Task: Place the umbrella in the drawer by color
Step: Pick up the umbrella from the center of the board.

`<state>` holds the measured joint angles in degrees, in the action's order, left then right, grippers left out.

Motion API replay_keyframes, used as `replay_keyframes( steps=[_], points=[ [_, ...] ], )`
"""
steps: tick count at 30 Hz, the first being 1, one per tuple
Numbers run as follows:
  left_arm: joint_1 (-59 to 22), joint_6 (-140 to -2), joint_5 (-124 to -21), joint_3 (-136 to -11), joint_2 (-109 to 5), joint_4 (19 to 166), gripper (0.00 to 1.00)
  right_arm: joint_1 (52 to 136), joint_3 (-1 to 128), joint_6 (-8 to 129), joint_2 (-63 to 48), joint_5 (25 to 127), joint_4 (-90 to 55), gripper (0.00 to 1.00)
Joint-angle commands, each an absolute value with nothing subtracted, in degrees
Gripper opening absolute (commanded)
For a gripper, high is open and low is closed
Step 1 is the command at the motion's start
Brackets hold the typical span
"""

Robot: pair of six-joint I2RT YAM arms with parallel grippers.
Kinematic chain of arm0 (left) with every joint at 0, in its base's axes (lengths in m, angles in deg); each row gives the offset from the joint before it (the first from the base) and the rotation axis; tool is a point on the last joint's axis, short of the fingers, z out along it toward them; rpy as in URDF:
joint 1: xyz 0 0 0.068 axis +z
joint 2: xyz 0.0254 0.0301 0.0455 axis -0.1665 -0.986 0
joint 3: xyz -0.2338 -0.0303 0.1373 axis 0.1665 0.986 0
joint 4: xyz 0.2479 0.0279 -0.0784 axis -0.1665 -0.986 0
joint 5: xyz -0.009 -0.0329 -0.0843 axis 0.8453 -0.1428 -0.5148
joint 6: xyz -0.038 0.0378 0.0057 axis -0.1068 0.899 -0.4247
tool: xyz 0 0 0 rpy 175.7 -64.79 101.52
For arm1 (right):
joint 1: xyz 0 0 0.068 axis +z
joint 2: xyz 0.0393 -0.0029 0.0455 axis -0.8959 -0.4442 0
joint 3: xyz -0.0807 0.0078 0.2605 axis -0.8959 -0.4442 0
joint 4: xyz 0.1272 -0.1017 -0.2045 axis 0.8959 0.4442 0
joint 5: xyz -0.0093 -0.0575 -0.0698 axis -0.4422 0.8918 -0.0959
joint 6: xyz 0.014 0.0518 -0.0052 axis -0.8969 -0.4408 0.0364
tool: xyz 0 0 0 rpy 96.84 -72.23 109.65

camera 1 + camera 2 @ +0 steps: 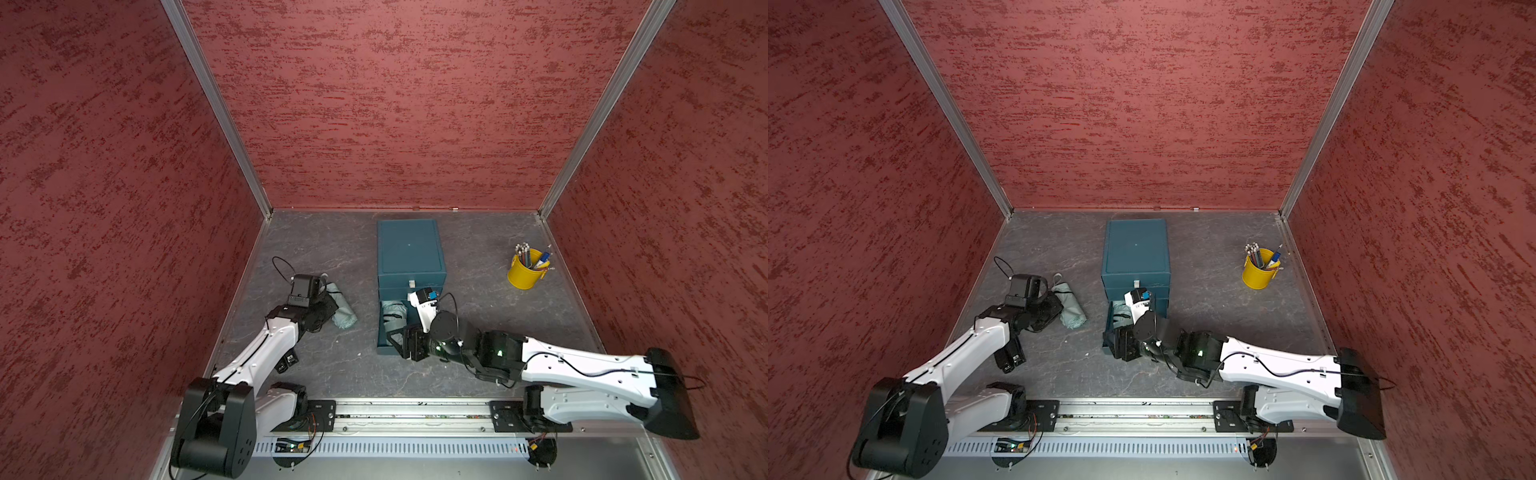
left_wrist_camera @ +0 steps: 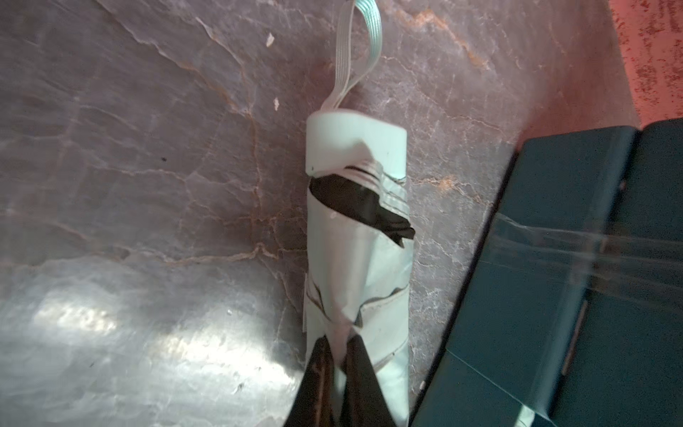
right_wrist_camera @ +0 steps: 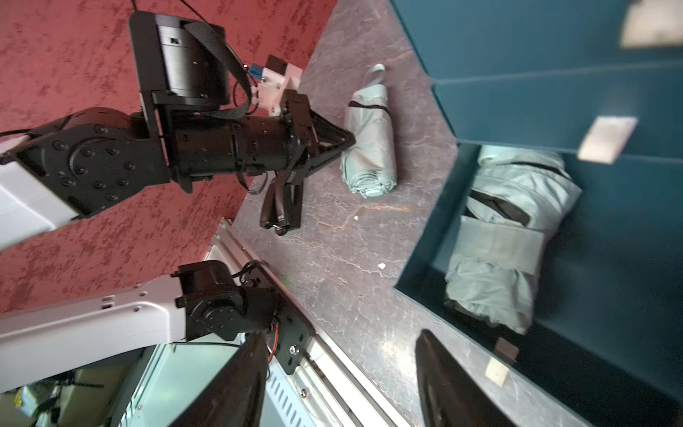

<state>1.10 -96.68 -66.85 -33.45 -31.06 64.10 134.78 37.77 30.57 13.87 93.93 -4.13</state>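
Two mint-green folded umbrellas are showing in both top views. The loose umbrella (image 1: 343,307) is lying on the grey marbled table (image 1: 345,374), just left of the teal drawer cabinet (image 1: 409,247). Its strap loop (image 2: 354,48) is pointing toward the back wall.

The left gripper (image 2: 338,340) is bearing on this umbrella. Its black fingers (image 2: 360,366) are clenched together and pinching a fold of the canopy fabric. In the right wrist view, that gripper's tip is meeting the umbrella's side while the umbrella is resting on the table.

The stowed umbrella (image 3: 506,240) is lying inside the cabinet's pulled-out bottom drawer (image 3: 430,244), with its closure band wrapping its middle.

The right gripper (image 3: 340,332) is hovering at the drawer's front end. Its jaws are spread wide and are gripping nothing.

A yellow pen cup (image 1: 525,274), holding pencils and pens, is standing well apart from the cabinet, near the right wall.
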Motion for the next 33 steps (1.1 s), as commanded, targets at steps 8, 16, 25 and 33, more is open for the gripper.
replay_keyframes(
  steps=[8, 16, 25, 33],
  points=[
    [-9.0, -91.7, -70.8, -42.5, -12.9, 55.9, 0.00, 130.5, 46.2, 29.8, 8.1, 76.9, -6.0, 0.77],
    [-14.4, -90.7, -79.1, -47.4, -4.8, 55.5, 0.00, 128.6, 49.7, 32.2, 7.2, 77.9, -4.3, 0.78],
    [-19.0, -93.6, -83.9, -49.0, -3.7, 61.3, 0.00, 128.0, 49.2, 32.8, 8.8, 81.7, -6.9, 0.74],
    [-23.0, -99.2, -83.7, -45.7, -3.8, 70.5, 0.00, 128.0, 47.2, 31.6, 11.1, 88.0, -6.7, 0.53]
  ],
)
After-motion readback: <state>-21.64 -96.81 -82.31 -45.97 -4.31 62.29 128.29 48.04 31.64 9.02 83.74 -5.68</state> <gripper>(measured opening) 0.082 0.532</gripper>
